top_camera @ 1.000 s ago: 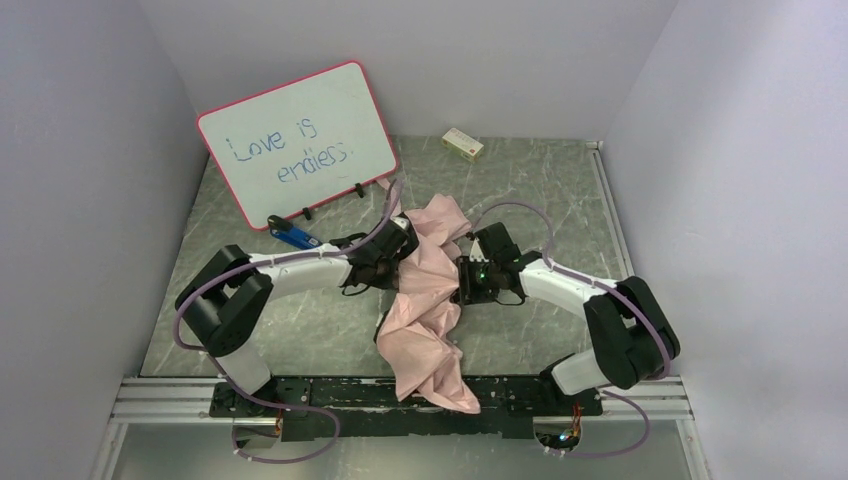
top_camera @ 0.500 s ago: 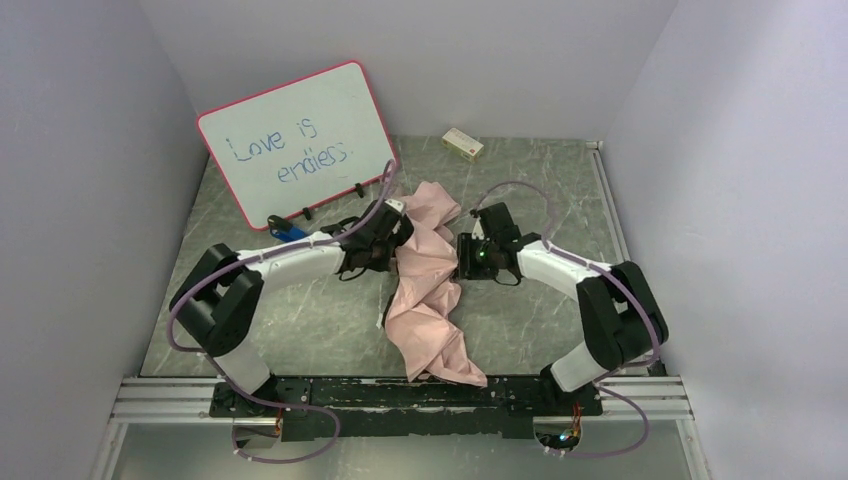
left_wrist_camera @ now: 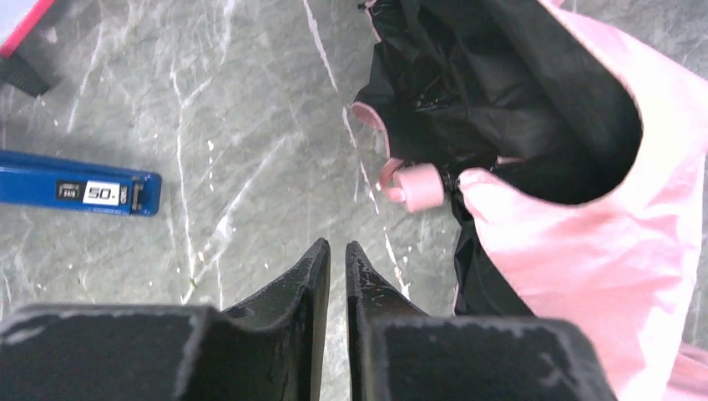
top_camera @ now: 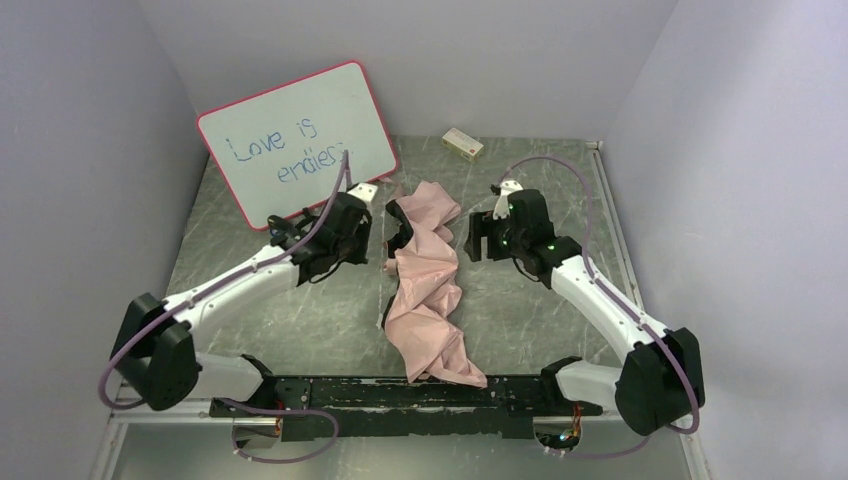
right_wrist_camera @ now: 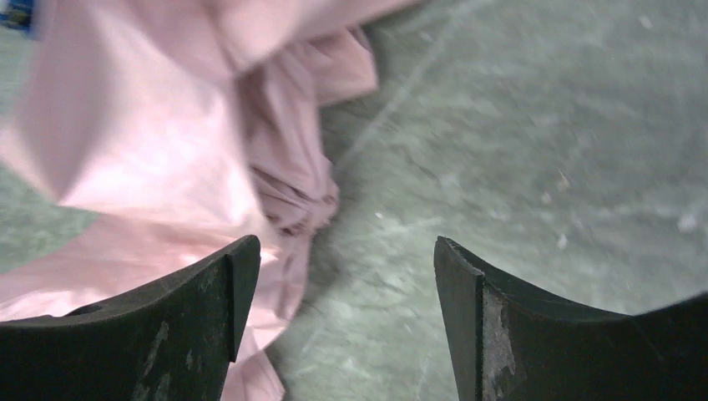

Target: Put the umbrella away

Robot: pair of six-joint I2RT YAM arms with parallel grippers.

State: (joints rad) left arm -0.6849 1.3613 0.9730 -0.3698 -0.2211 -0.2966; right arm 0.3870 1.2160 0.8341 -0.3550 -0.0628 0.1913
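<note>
The collapsed umbrella (top_camera: 425,290) lies crumpled lengthwise down the middle of the marble-patterned table (top_camera: 520,320), pink side up, its near end draped over the black base rail. To its left, the left gripper (left_wrist_camera: 336,246) hovers empty, fingers all but pressed together with only a thin slit between them. To its right, the right gripper (right_wrist_camera: 346,242) is spread wide, gripping nothing. A pale pink knob (left_wrist_camera: 415,185) pokes from black folds that hide the shaft. The right wrist view is blurred.
</note>
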